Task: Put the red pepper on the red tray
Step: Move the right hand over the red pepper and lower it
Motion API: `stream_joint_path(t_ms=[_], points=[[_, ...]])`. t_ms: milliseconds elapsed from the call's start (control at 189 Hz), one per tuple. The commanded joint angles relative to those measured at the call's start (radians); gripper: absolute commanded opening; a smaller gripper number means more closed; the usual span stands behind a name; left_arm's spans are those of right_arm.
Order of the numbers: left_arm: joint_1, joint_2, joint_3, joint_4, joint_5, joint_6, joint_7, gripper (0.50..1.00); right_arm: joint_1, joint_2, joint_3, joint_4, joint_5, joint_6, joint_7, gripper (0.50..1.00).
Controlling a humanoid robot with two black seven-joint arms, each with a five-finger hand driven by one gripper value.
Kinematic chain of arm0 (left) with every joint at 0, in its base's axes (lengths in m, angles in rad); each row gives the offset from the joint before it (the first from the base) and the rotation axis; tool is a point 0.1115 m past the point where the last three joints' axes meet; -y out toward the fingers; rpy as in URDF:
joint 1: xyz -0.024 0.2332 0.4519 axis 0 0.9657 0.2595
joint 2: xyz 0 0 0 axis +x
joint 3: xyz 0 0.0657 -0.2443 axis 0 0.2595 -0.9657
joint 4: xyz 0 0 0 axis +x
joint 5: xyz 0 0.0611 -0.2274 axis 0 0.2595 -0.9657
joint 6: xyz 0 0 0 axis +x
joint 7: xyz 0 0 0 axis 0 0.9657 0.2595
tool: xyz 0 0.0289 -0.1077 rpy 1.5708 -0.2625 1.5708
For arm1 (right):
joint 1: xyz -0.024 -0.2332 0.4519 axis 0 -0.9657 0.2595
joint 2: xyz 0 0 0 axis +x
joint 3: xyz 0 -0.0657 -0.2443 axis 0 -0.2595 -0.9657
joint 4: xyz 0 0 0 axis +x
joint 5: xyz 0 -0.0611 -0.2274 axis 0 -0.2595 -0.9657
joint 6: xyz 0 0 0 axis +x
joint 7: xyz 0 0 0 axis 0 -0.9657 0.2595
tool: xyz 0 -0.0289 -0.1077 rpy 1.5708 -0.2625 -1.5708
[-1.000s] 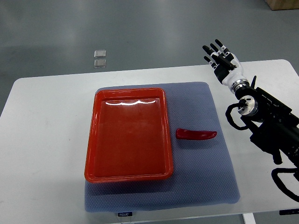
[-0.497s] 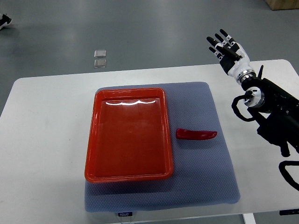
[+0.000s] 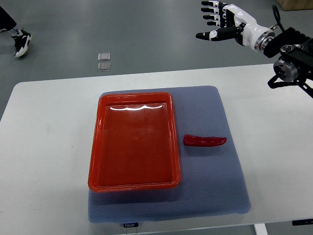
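A long red pepper lies flat on the grey-blue mat, just right of the red tray. The tray holds nothing. My right hand is raised high at the top right, beyond the table's far edge and far from the pepper. Its fingers are spread and it holds nothing. The black forearm enters from the right edge. No left arm shows.
The mat sits on a white table. Two small clear squares lie on the grey floor behind the table. A person's shoe shows at the top left corner.
My right hand has lifted up and swung left, away from the table's right side to above the far edge. A person's foot has come into view at the top left. Pepper and tray are unmoved.
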Motion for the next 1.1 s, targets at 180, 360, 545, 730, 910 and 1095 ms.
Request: stream_joint_path(t_ms=[180,360,545,730,910,1095], points=[[0.000,0.000,0.000,0.000,0.000,-0.001,-0.001,1.000,0.206,-0.101,-0.377,0.308,-0.320,0.012,0.006,0.911],[0.000,0.000,0.000,0.002,0.000,0.001,-0.001,1.000,0.318,-0.089,-0.596,0.390,-0.449,0.015,0.006,0.911],[0.000,0.000,0.000,0.002,0.000,0.001,-0.001,1.000,0.384,-0.040,-0.702,0.405,-0.451,0.012,0.001,0.909],[0.000,0.000,0.000,0.002,0.000,0.001,0.000,1.000,0.353,-0.022,-0.719,0.405,-0.457,0.012,-0.001,0.911],[0.000,0.000,0.000,0.002,0.000,-0.001,0.000,1.000,0.290,-0.023,-0.735,0.404,-0.460,-0.001,-0.002,0.909],[0.000,0.000,0.000,0.002,0.000,0.001,0.000,1.000,0.249,-0.026,-0.733,0.404,-0.460,-0.011,-0.002,0.909]])
